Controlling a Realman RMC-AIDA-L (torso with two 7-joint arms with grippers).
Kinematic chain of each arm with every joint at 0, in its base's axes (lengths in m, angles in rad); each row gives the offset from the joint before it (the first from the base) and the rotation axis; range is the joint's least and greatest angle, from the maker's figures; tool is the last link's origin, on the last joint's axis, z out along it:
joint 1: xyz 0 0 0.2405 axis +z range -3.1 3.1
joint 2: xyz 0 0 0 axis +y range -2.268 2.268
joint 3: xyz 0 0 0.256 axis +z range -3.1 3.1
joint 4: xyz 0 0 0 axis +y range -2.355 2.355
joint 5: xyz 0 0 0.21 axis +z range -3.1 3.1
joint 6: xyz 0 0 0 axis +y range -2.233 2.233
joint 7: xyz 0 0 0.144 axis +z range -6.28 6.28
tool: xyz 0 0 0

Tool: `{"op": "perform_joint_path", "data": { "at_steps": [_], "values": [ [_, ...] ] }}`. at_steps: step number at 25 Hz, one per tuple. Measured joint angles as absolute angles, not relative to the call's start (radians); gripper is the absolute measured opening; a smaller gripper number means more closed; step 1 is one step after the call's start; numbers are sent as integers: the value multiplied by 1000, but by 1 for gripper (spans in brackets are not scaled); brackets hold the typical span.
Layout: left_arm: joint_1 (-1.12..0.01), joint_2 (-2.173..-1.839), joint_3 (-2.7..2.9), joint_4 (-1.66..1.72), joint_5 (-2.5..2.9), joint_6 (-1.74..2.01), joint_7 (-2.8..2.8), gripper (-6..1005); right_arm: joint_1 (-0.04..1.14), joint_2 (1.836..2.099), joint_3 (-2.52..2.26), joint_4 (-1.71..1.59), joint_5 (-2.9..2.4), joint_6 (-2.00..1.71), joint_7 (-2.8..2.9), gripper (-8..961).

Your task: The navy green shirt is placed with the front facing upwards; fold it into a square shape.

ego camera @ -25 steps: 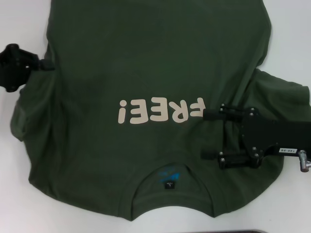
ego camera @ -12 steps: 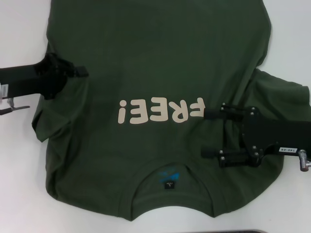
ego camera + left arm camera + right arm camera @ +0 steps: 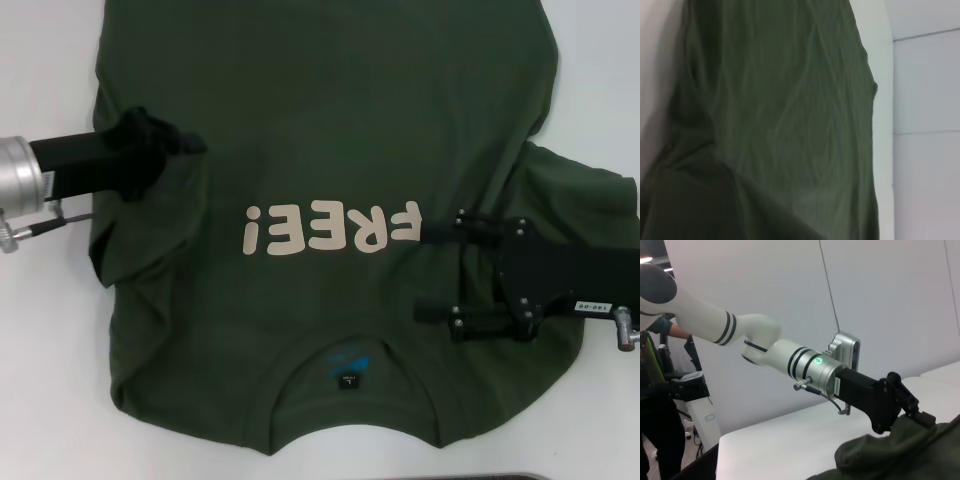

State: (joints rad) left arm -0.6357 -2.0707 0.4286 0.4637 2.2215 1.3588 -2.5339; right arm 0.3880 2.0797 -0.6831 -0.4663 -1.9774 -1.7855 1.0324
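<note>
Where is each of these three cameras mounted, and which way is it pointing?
Head view: from the robot's head, looking down on the navy green shirt on the white table, with the left gripper and right gripper.
Left wrist view: close on shirt cloth; no fingers show.
Right wrist view: looks across at the left gripper holding bunched shirt.
All share the shirt.

You are looking at a dark olive-green shirt (image 3: 330,120) with cream block lettering (image 3: 330,228) across the chest, a small dark neck label (image 3: 348,380) and a smudge of blue just above it. It lies on a white surface (image 3: 45,350). Both the left gripper (image 3: 185,143) and the right gripper (image 3: 425,275) are black; the left arm (image 3: 765,347) is white with black rings and a silver wrist.
</note>
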Motion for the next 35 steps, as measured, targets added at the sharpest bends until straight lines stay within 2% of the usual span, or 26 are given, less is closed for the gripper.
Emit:
{"op": "perform_joint_path", "data": {
  "at_steps": [4,7,15,19,21,22,25,35],
  "values": [
    [-641,-2072,432,440,2218,1360,-2500,17,391,2080,-671,-466,-1977,-1785,1032,918],
    [-633,-2068,432,444,2218,1367,-2493,121,395,2080,-664,-466,-1977,-1785,1032,918],
    [-629,-2022,434,460,2220,1421,-2538,425,404,2077,-636,-467,-1977,-1785,1032,918],
    [-622,-1990,431,508,2219,1500,-2537,525,406,2076,-635,-468,-1978,-1784,1032,918],
    [-596,-1961,443,563,2223,1561,-2527,574,406,2074,-635,-470,-1980,-1784,1032,918],
    [-596,-1961,443,563,2223,1561,-2527,599,406,2074,-635,-470,-1980,-1784,1032,918],
    [-540,-1934,477,616,2226,1604,-2527,674,406,2073,-635,-481,-1981,-1785,1032,918],
    [-481,-1943,552,623,2260,1600,-2541,694,415,2071,-639,-493,-1983,-1783,1034,918]
  ]
}}
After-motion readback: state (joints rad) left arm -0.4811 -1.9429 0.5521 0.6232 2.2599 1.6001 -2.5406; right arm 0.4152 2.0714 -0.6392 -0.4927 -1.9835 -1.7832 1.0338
